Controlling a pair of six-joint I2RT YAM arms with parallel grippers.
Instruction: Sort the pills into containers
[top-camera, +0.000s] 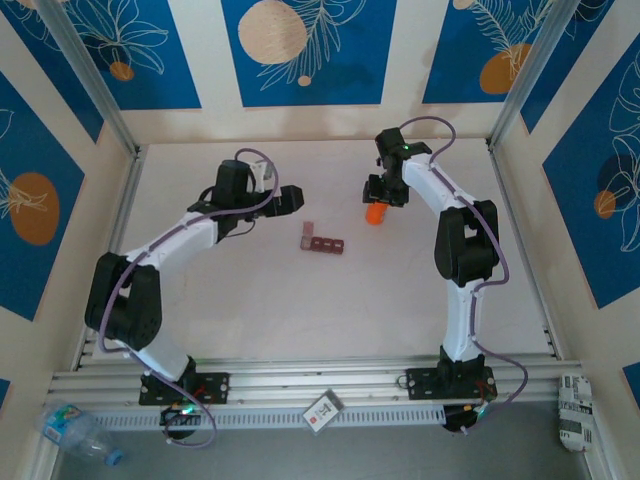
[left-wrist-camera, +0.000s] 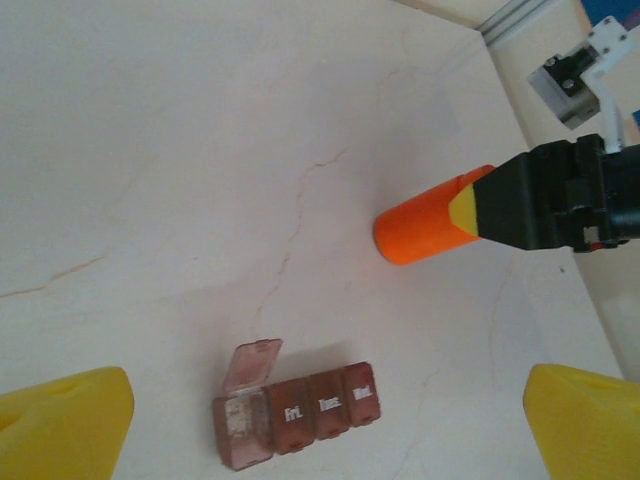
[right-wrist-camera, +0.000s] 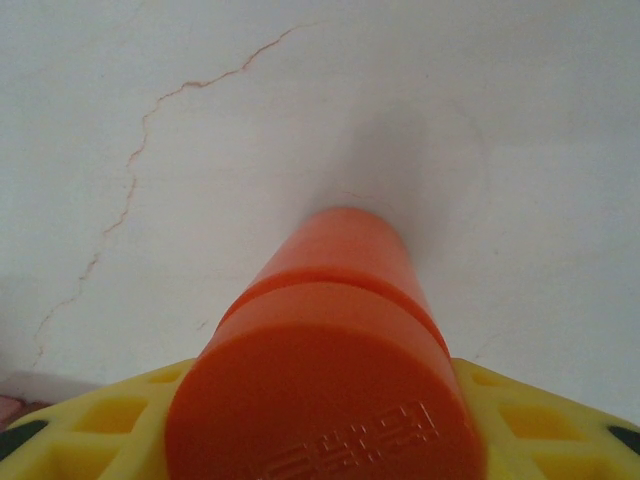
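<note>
The containers (top-camera: 322, 242), a dark reddish-brown strip of four compartments, lie mid-table. In the left wrist view the containers (left-wrist-camera: 300, 415) have the leftmost lid standing open, and the other three lids are down. That open compartment holds a pale patch I cannot make out; the pills are hidden. My left gripper (top-camera: 290, 200) hovers open to the left of the strip, its yellow fingers (left-wrist-camera: 70, 430) wide apart. My right gripper (top-camera: 378, 205) is shut on a small orange bottle (top-camera: 375, 213) (left-wrist-camera: 425, 230) (right-wrist-camera: 340, 330). The bottle is tilted toward the table, right of the strip.
Patterned walls and metal posts (top-camera: 95, 85) box in the white table (top-camera: 300, 320). An aluminium rail (top-camera: 320, 380) runs along the near edge. In front of it lie a plastic water bottle (top-camera: 75, 432), a white card (top-camera: 322, 410) and a small box (top-camera: 572, 405).
</note>
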